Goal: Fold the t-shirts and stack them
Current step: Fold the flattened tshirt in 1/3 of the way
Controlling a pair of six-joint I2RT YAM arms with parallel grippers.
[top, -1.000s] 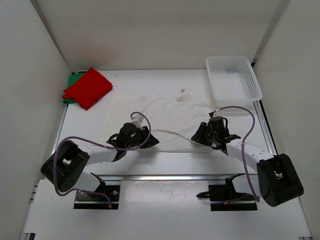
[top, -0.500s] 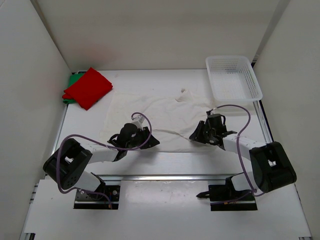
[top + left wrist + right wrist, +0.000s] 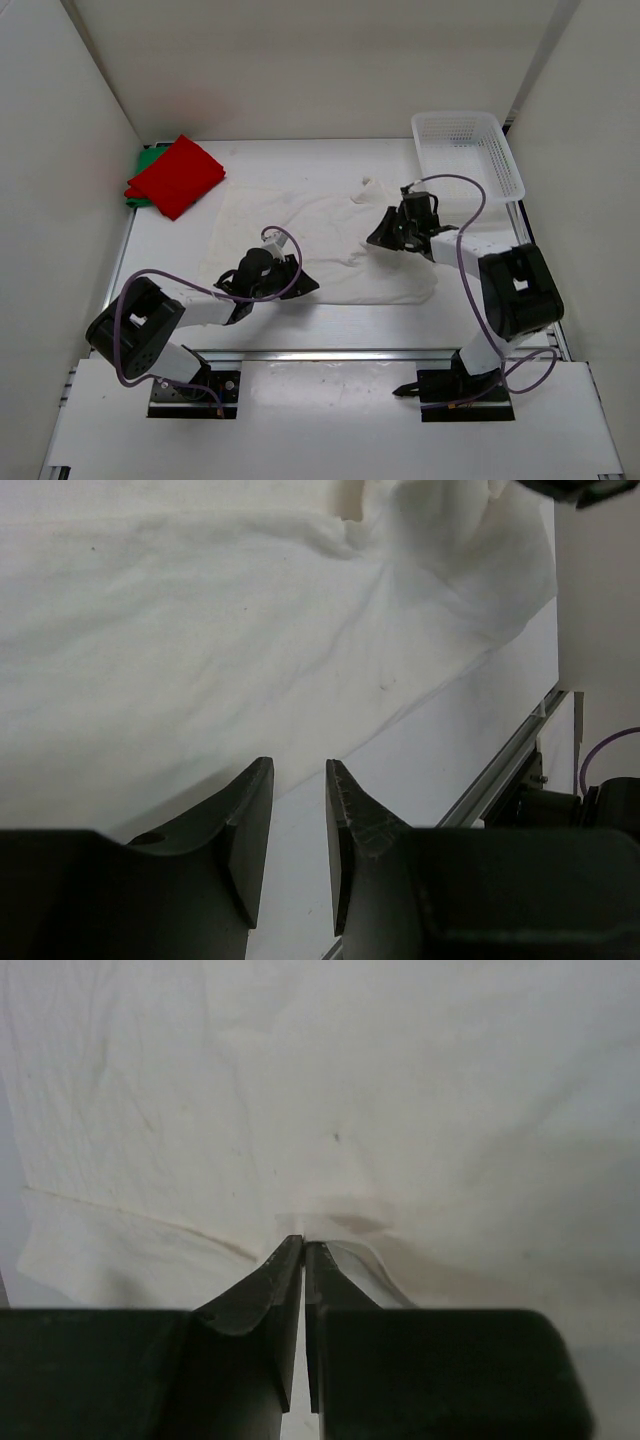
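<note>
The white t-shirt (image 3: 300, 225) lies spread across the middle of the table, a fold in its right part pinched up. My right gripper (image 3: 378, 238) is shut on a pinched fold of the white t-shirt (image 3: 350, 1080), with the cloth caught at its tips (image 3: 303, 1245). My left gripper (image 3: 308, 284) is low at the shirt's near edge. In the left wrist view it (image 3: 298, 780) is narrowly open with bare table between its jaws, and the white cloth (image 3: 200, 630) lies just ahead. The folded red t-shirt (image 3: 175, 175) lies on the green t-shirt (image 3: 143, 165) at the back left.
A white mesh basket (image 3: 500, 160) stands at the back right corner. White walls close in the left, back and right sides. A metal rail (image 3: 330, 352) runs along the near side, in front of the arm bases.
My right gripper has moved back and to the left, pulling a pinched bit of the white shirt with it. The left gripper has hardly moved.
</note>
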